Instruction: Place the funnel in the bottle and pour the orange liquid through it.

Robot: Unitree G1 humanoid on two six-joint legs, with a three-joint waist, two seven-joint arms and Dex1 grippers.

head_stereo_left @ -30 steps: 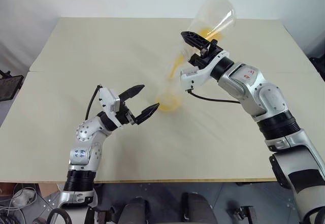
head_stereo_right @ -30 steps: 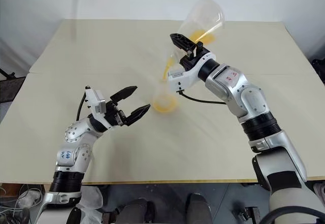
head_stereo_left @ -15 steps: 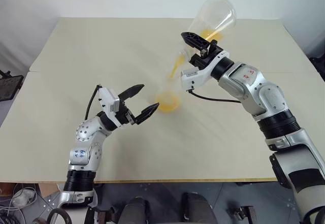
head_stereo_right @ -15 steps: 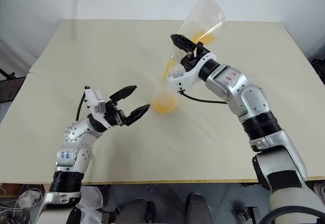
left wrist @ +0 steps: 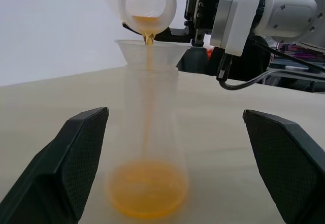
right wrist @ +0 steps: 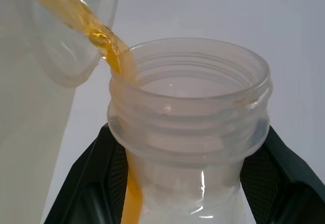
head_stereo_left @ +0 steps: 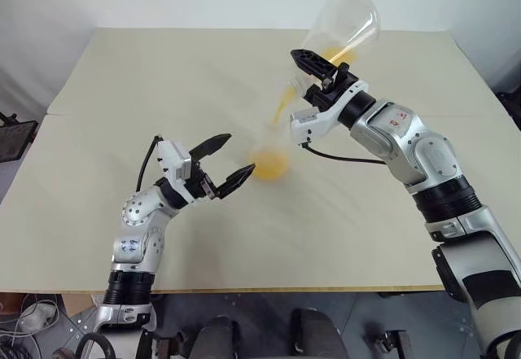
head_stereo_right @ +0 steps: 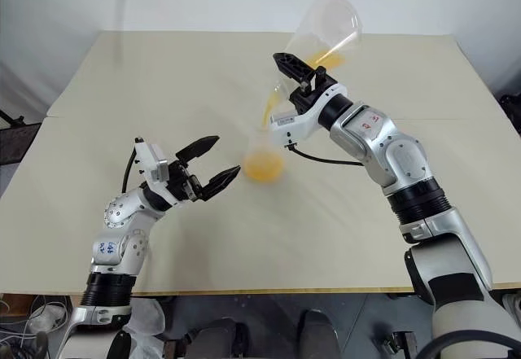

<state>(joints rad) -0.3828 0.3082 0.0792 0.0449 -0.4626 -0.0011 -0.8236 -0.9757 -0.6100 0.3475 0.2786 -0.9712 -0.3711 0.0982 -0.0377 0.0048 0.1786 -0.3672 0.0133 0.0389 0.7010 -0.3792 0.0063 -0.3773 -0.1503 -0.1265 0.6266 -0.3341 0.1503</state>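
Left wrist view shows you why the pour works: the funnel (left wrist: 152,51) sits in the mouth of the bottle (left wrist: 152,132), which stands mid-table. Your right gripper (head_stereo_left: 326,66) is clamped on the neck of a clear vessel (head_stereo_left: 346,21), tilted just above the funnel's middle so the stream lands inside. The orange liquid (left wrist: 147,193) pools at the bottle's base. Your left gripper (head_stereo_left: 242,155), spread wide, flanks the bottle's near left without touching, seemingly ready to steady it.

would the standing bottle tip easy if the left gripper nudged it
Probably: the bottle is tall and narrow with a funnel perched on top. Only a shallow pool of orange liquid weighs its base, so it is likely light and might slide.
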